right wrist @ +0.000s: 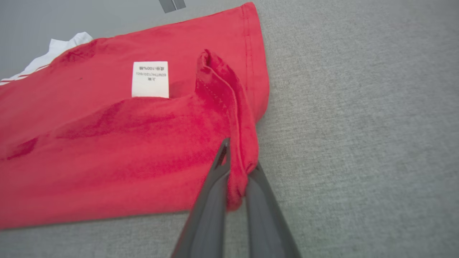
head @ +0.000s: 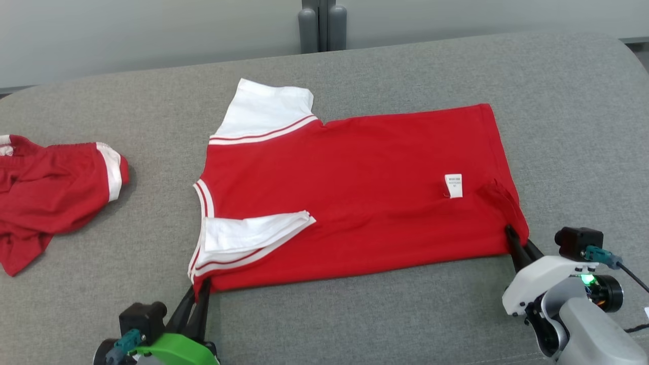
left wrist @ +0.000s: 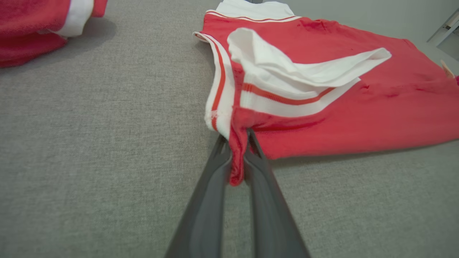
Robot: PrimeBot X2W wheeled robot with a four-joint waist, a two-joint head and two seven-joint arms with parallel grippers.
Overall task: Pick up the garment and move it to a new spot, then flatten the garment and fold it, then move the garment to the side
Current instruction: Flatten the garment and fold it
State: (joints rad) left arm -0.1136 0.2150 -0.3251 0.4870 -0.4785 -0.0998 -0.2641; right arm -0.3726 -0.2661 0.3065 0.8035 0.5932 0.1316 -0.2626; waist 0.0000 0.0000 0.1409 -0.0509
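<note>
Here, left claw (left wrist: 236,143) and right claw (right wrist: 238,159) each clamped on a near garment (head: 355,192) corner, tips lost in cloth.

It looks like a lab test room: a broad grey cloth-covered table (head: 405,324), a bare pale wall (head: 127,35) behind, grey posts (head: 322,25) at its far edge.
</note>
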